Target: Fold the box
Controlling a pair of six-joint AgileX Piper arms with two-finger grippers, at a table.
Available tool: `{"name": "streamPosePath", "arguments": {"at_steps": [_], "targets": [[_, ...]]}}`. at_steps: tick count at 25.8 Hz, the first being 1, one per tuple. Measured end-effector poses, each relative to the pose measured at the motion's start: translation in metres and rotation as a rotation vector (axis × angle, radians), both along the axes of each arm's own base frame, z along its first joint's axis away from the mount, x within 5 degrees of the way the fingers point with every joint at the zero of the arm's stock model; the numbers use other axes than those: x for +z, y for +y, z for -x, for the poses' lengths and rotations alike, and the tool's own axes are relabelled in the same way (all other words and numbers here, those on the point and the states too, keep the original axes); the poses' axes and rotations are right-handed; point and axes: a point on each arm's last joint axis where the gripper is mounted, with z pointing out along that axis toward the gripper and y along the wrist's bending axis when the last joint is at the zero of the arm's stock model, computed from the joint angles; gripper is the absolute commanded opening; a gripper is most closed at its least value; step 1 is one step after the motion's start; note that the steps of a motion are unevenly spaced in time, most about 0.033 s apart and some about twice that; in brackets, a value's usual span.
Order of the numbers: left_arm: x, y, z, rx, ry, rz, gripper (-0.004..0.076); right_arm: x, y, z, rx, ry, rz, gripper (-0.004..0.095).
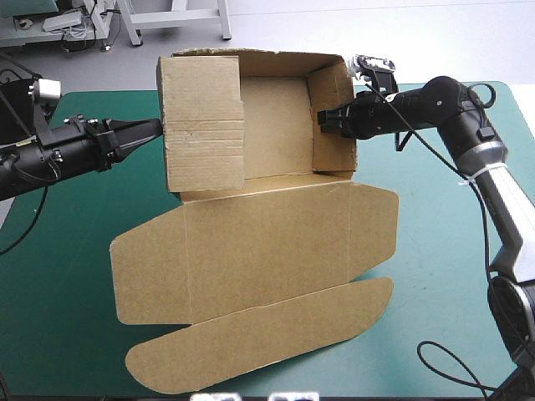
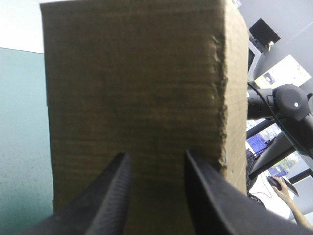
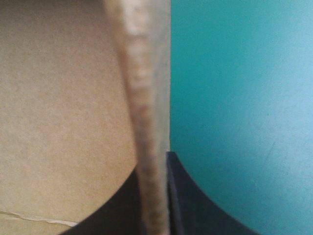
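Note:
The brown box lies in the middle of the table, its tray at the far side and its lid flat toward the front edge. The tray's left wall panel stands raised and leans inward. My left gripper is just outside that panel, open; in the left wrist view the panel fills the space ahead of the left gripper. My right gripper is shut on the tray's right wall. In the right wrist view the wall's edge runs between the right gripper.
The lid's rounded flaps reach toward the right and almost to the table's front edge. Teal-green cover shows to the right of the lid and at the front left.

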Motion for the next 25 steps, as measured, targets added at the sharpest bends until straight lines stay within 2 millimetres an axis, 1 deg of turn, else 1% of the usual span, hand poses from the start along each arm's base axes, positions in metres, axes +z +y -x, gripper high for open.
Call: {"name": "streamPosePath", "arguments": {"at_steps": [2,5,9,12,17,18,20,21,25], "targets": [[0.000,0.000,0.000,0.000,0.001,-0.003,0.0476,0.000,0.000,0.000,-0.001,-0.001,0.001,-0.0014],[0.000,-0.003,0.000,-0.012,0.000,-0.003,0.0475,0.000,0.000,-0.001,-0.006,-0.007,-0.001,-0.0014],[-0.001,-0.015,0.002,-0.061,0.003,-0.015,0.0476,0.001,-0.001,-0.002,-0.015,-0.018,-0.003,-0.0011],[-0.004,-0.020,0.002,-0.081,0.010,-0.047,0.0475,0.001,-0.001,-0.002,-0.016,-0.019,-0.004,-0.0011],[-0.009,-0.020,0.002,-0.081,0.022,-0.110,0.0475,0.000,0.001,-0.001,-0.012,-0.030,0.030,-0.0010],[-0.010,-0.020,0.002,-0.079,0.026,-0.124,0.0475,-0.001,0.004,-0.001,-0.008,-0.034,0.046,-0.0011],[-0.015,-0.018,0.002,-0.071,0.045,-0.182,0.0473,-0.004,0.018,0.004,0.010,-0.038,0.103,-0.0011],[-0.021,-0.015,0.002,-0.055,0.071,-0.243,0.0473,-0.007,0.028,0.005,0.023,-0.039,0.123,-0.0011],[-0.032,-0.006,-0.001,0.009,0.116,-0.386,0.0473,-0.013,0.051,0.011,0.057,-0.038,0.147,-0.0011]]}}
